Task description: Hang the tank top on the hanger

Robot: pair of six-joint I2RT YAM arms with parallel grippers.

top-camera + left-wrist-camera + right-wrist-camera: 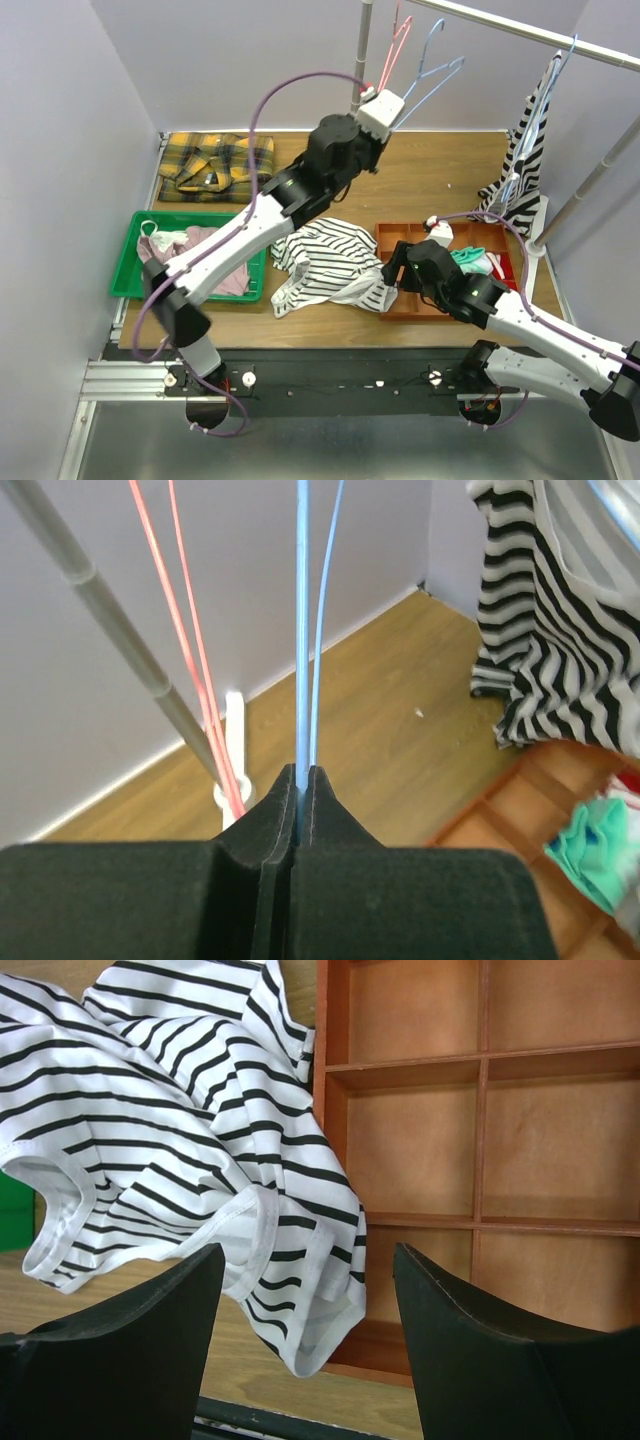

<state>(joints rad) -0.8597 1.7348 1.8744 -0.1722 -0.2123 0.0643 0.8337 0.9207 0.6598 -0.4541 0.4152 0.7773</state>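
From above, one bare pink wire hanger hangs on the rail (520,32) over the far edge of the worktop (440,175). The left gripper (393,118) holds a blue one off the rail. The single tank top (325,262) lies crumpled near the middle of the near edge, touching the orange tray (392,236) on its right. The right gripper (390,272) sits at that seam. There are two trays. The green tray (128,262) by the left edge holds pink and white cloths (205,250), and the orange one holds a teal cloth (470,258). A plaid shirt (215,165) fills the far left corner, and a bold-striped garment (525,160) hangs at the far right.

The left wrist view shows the left gripper (300,780) clenched on the blue hanger (303,630). The pink hanger (190,630) is just to its left.

The right wrist view shows the right gripper (300,1290) spread wide and holding nothing. It is above the hem of the tank top (170,1130), where the hem overlaps the wall of the orange tray (335,1110).
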